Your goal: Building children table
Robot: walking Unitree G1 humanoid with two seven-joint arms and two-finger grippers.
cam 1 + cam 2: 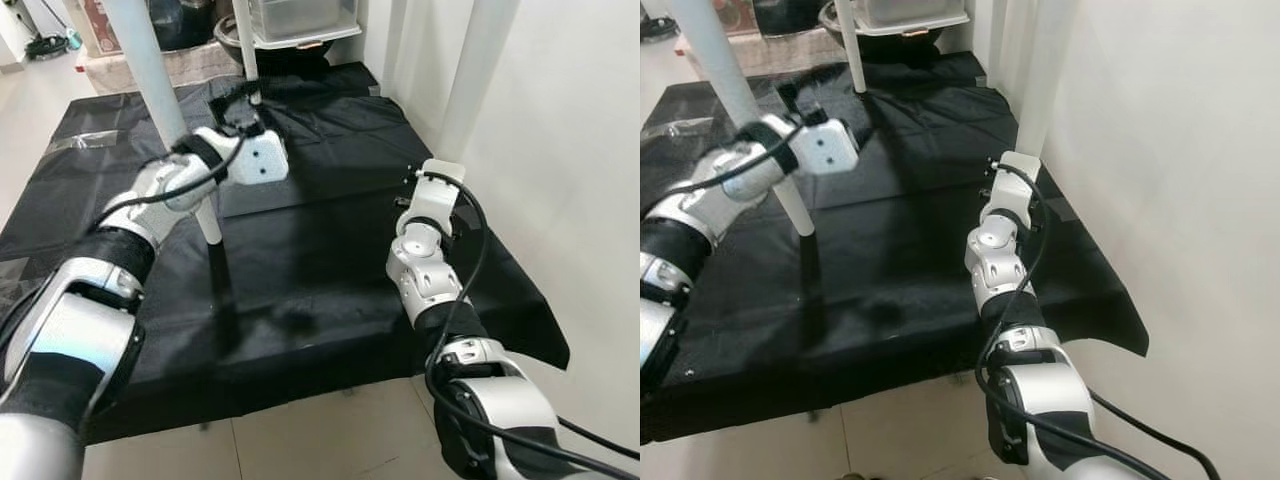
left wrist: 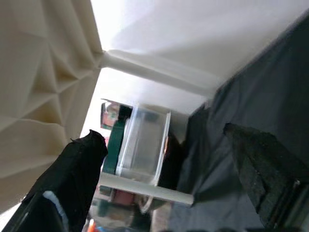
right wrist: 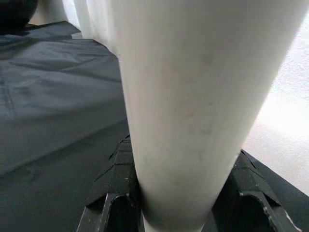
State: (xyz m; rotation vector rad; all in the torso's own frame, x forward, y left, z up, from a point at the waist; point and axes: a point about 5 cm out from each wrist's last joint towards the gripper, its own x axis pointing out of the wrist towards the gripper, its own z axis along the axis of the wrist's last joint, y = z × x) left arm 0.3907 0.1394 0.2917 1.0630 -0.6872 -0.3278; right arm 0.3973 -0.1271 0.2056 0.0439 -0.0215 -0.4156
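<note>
1. Children's table, white plastic with round tapering legs (image 1: 150, 70), stands over the black-cloth-covered counter (image 1: 300, 290); its ribbed cream underside (image 2: 43, 72) hangs above the left end effector.
2. Right end effector (image 3: 183, 203) pinches the near-right white leg (image 3: 174, 96) low down, black fingers (image 3: 113, 193) pressed against both sides of it.
3. Left end effector (image 2: 164, 169) is spread wide, gripping nothing, reaching between the near-left leg and a far leg (image 1: 247, 45).
4. Risk, as I judge it: the smooth tapered leg could slide through the right pinch, or a pull there could tip the whole frame.
5. Another risk: the left arm (image 1: 170, 185) sits just beside the near-left leg; a swing could knock it.
6. Loose cloth could let the feet skid.
</note>
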